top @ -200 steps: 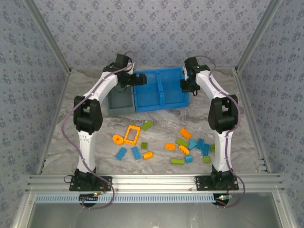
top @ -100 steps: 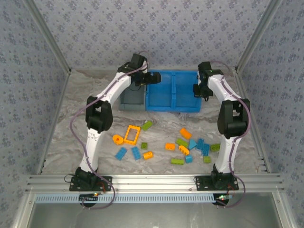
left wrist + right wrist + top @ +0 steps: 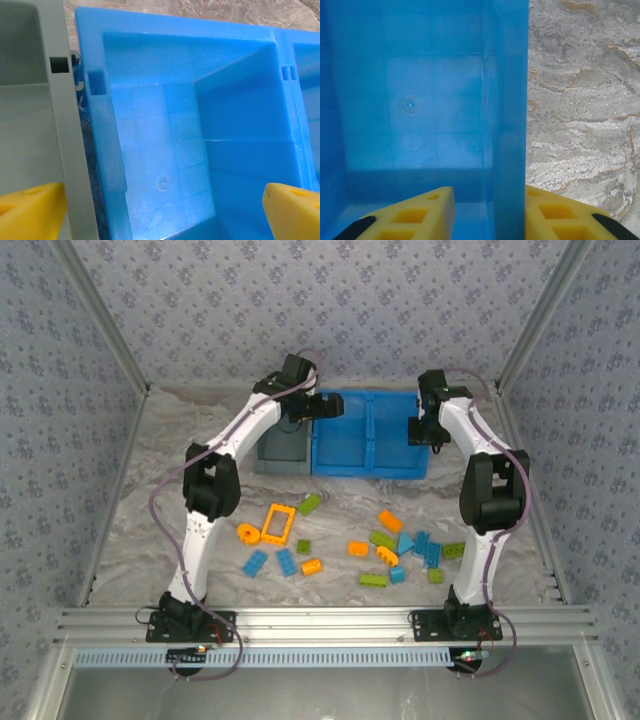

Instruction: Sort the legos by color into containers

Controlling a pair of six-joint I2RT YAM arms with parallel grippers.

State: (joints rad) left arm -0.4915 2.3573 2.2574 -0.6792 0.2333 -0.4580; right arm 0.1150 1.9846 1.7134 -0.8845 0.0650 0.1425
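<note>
Overhead: the counter [image 3: 180, 470] carries the blue bin [image 3: 365, 445] toward 12 o'clock, with the grey bin [image 3: 283, 448] against it at its 9 o'clock. The legos [image 3: 380, 540] lie loose on the counter toward 6 o'clock, the orange frame [image 3: 279, 522] among them.

Wrist views add:
- The left tool [image 3: 165, 200] is spread wide above the blue bin's left compartment, whose floor is bare plastic.
- The right tool [image 3: 490, 200] has its fingers apart, astride the bin's 3 o'clock wall and not clamped.

The grey bin's interior is partly cut off, but what shows of it is empty.

Wall of the blue bin [image 3: 505, 125] stands between right jaws; compartments lie open.
</note>
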